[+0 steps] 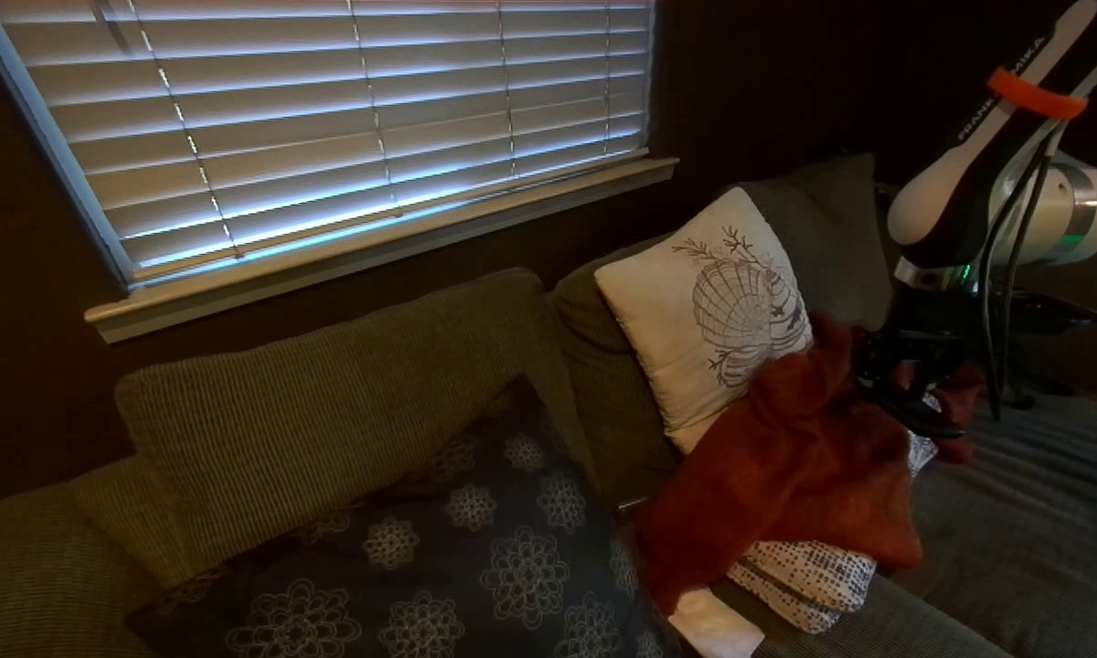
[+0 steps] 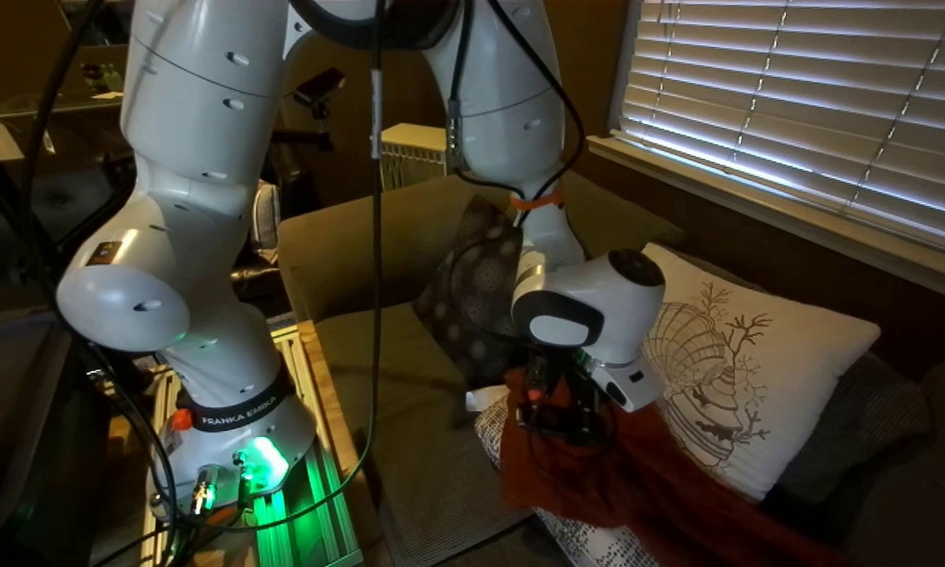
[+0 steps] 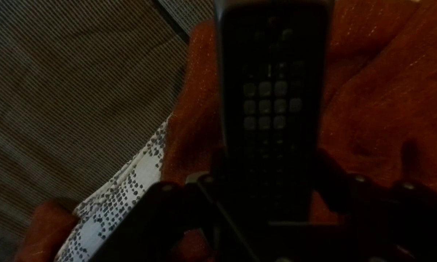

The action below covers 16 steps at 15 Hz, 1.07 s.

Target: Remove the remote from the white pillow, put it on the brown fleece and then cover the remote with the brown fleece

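The remote (image 3: 271, 109) looks to be dark plastic, smooth along its faintly glossy casing. The brown fleece (image 1: 786, 484) is soft, fuzzy cloth, matt throughout. The white pillow (image 1: 718, 311) is covered in smooth printed fabric, also matt, while the sofa (image 1: 347, 402) wears rough, ribbed upholstery. Smooth plastic-looking shells on the robot arm (image 2: 197, 213) catch a glossy light. The base frame (image 2: 327, 488) is metal, the strip (image 2: 332, 394) beside it wood, and the blinds (image 1: 356, 110) have smooth slats with a low sheen
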Each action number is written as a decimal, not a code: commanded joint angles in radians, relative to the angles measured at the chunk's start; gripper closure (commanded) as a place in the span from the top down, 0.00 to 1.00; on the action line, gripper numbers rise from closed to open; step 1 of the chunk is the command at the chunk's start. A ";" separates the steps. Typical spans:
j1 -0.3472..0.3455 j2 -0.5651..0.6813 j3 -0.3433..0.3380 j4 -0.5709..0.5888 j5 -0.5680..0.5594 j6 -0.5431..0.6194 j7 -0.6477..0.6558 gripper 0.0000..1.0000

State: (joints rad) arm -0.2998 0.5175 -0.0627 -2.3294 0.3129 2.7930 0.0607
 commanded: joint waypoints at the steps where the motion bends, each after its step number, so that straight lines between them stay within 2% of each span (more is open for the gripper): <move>1: -0.026 0.063 0.015 0.069 0.018 -0.009 -0.017 0.36; 7: -0.036 0.130 0.009 0.143 0.009 -0.018 -0.007 0.36; 16: -0.065 0.225 0.037 0.265 0.020 -0.036 -0.005 0.36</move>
State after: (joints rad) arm -0.3402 0.7057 -0.0476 -2.1233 0.3129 2.7906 0.0614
